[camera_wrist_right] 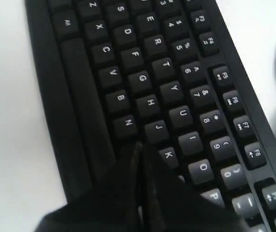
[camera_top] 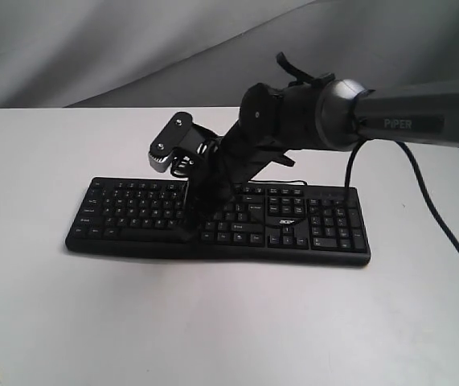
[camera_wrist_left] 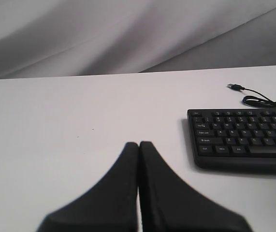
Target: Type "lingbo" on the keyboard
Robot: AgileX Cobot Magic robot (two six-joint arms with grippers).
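Lying mid-table (camera_top: 213,322), the keyboard (camera_top: 133,213) has its number pad on the right. The right claw (camera_wrist_right: 138,147), pressed together, tips down onto the keys beside N, J and K. The left claw (camera_wrist_left: 138,145), also pressed together, is above the table left of the keyboard.

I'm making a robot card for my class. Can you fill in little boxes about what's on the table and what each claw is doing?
On the table: black keyboard on a white table
Right gripper: shut, tips over the keys near N, J and K
Pressing a key: cannot tell
Left gripper: shut, above the table beside the keyboard, not touching it
USB plug: lying on the table, plugged into nothing
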